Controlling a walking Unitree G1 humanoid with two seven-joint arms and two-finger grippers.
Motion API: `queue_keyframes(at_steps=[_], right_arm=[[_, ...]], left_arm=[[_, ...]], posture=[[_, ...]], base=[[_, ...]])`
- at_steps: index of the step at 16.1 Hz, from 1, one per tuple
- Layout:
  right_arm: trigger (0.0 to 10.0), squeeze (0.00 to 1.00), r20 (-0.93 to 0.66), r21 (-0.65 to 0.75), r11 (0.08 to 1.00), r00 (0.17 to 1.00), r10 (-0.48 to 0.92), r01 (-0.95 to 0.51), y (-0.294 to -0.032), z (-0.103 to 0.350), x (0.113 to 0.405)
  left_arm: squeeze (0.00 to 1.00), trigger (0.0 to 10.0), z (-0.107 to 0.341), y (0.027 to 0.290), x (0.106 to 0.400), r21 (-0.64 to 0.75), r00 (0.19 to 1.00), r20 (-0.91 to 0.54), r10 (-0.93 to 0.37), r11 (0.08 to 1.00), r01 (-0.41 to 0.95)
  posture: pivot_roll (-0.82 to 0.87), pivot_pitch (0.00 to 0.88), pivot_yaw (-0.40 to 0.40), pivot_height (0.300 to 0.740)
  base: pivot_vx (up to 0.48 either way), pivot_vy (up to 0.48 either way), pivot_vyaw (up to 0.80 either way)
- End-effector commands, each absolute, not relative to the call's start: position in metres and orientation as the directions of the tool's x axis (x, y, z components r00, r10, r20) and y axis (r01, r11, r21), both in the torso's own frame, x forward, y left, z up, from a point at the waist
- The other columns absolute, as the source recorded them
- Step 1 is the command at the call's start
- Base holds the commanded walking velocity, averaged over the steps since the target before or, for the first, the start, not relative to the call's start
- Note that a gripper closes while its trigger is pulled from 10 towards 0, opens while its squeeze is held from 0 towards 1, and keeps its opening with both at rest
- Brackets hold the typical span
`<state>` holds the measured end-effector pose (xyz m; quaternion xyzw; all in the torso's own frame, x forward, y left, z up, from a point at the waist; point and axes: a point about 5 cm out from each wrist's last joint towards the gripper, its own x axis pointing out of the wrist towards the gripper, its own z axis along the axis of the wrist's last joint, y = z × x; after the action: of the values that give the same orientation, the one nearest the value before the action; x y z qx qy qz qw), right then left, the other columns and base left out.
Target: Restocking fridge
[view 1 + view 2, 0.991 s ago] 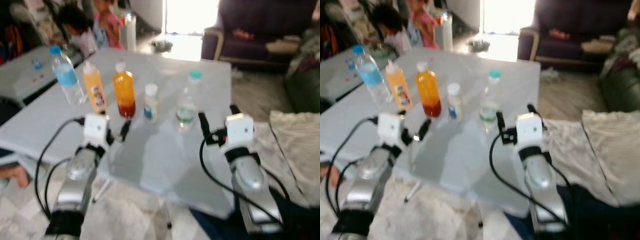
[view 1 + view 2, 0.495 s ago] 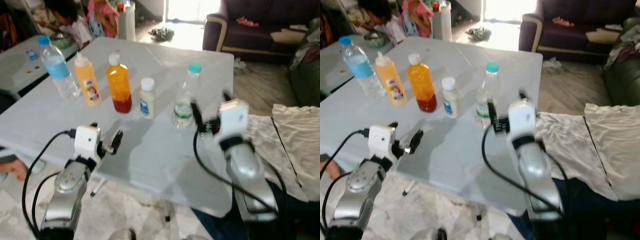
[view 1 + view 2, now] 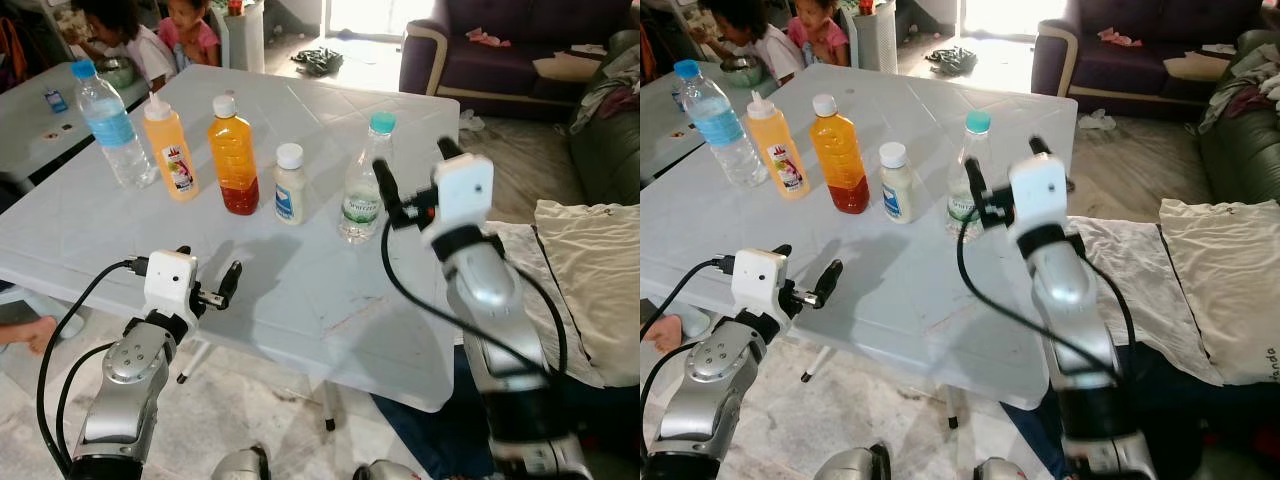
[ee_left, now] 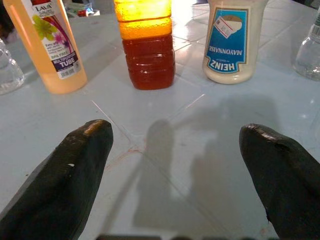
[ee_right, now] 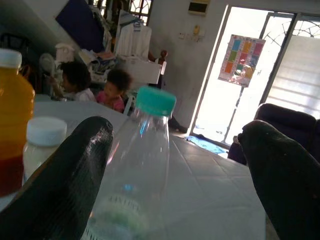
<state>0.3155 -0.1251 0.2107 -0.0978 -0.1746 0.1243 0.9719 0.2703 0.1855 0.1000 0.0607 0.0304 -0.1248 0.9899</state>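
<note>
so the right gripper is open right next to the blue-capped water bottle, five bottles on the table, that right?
Not quite: the open right gripper is beside the clear bottle with the green cap, not the blue-capped water bottle, which stands at the row's far left. The left eye view shows it. Five bottles on the table is right.

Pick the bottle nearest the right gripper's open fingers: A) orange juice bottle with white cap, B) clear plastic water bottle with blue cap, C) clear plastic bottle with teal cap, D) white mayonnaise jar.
C: the right gripper, fingers apart, is raised beside the clear plastic bottle with teal cap, and in its wrist view that bottle stands just ahead between the two fingers.
</note>
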Motion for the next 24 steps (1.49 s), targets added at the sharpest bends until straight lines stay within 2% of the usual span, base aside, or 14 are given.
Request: queue_keyframes(at_steps=[1,5,9,10,11,12,15,19,20,21,22,23,24], right_arm=[[10.0,0.0,0.315,-0.214,0.956,0.912,0.264,-0.202,-0.127,0.214,0.32],[10.0,0.0,0.308,-0.195,0.958,0.914,0.266,-0.213,-0.121,0.219,0.331],[10.0,0.0,0.283,-0.173,0.944,0.904,0.32,-0.28,-0.105,0.227,0.344],[9.8,0.0,0.279,-0.17,0.942,0.903,0.327,-0.288,-0.103,0.228,0.346],[8.9,0.0,0.277,-0.165,0.94,0.901,0.335,-0.299,-0.101,0.23,0.348],[0.0,0.0,0.271,-0.167,0.935,0.897,0.35,-0.314,-0.098,0.231,0.349],[0.0,0.0,0.244,-0.154,0.923,0.891,0.382,-0.353,-0.086,0.233,0.343],[0.0,0.0,0.213,-0.135,0.92,0.896,0.39,-0.368,-0.084,0.228,0.333],[0.8,0.0,0.203,-0.134,0.922,0.901,0.384,-0.363,-0.085,0.229,0.331],[0.8,0.0,0.195,-0.132,0.924,0.904,0.379,-0.359,-0.086,0.229,0.329],[0.2,0.0,0.185,-0.135,0.927,0.91,0.371,-0.35,-0.088,0.229,0.328],[0.3,0.0,0.172,-0.132,0.933,0.919,0.355,-0.335,-0.091,0.228,0.327],[1.3,0.0,0.169,-0.131,0.934,0.921,0.352,-0.333,-0.091,0.228,0.327]], left_arm=[[0.0,10.0,0.105,0.189,0.269,0.131,0.967,-0.068,-0.247,0.958,0.254],[0.0,10.0,0.105,0.185,0.271,0.128,0.965,-0.068,-0.252,0.957,0.259],[0.0,10.0,0.107,0.182,0.274,0.128,0.964,-0.064,-0.26,0.956,0.266],[0.0,10.0,0.108,0.181,0.274,0.128,0.964,-0.061,-0.261,0.955,0.267],[0.0,10.0,0.108,0.181,0.275,0.129,0.964,-0.058,-0.26,0.955,0.266],[0.0,10.0,0.109,0.181,0.275,0.129,0.965,-0.054,-0.257,0.956,0.262],[0.0,10.0,0.109,0.182,0.274,0.129,0.966,-0.055,-0.251,0.958,0.256],[0.0,10.0,0.109,0.182,0.275,0.129,0.966,-0.058,-0.252,0.958,0.258],[0.0,10.0,0.109,0.182,0.275,0.129,0.966,-0.058,-0.253,0.957,0.259],[0.0,10.0,0.109,0.182,0.275,0.129,0.965,-0.06,-0.254,0.957,0.26],[0.0,10.0,0.109,0.182,0.276,0.13,0.965,-0.061,-0.255,0.957,0.261],[0.0,10.0,0.109,0.181,0.277,0.129,0.964,-0.061,-0.257,0.956,0.263],[0.0,10.0,0.109,0.181,0.277,0.128,0.964,-0.062,-0.258,0.956,0.264]], posture=[[0.03,0.112,0.015,0.74],[0.03,0.113,0.014,0.74],[0.03,0.116,0.015,0.74],[0.04,0.117,0.014,0.74],[0.04,0.116,0.013,0.74],[0.04,0.117,0.01,0.74],[0.04,0.118,0.005,0.74],[0.03,0.12,0.007,0.74],[0.03,0.118,0.008,0.74],[0.03,0.118,0.008,0.74],[0.03,0.115,0.008,0.74],[0.03,0.115,0.008,0.74],[0.03,0.114,0.009,0.74]], base=[[0.0,0.0,0.0],[0.0,0.0,0.0],[0.0,0.0,0.0],[0.0,0.0,0.0],[0.0,0.0,0.0],[0.0,0.0,0.0],[0.0,0.0,0.0],[0.0,0.0,0.0],[0.0,0.0,0.0],[0.0,0.0,0.0],[0.0,0.0,0.0],[0.0,0.0,0.0],[0.0,0.0,0.0]])
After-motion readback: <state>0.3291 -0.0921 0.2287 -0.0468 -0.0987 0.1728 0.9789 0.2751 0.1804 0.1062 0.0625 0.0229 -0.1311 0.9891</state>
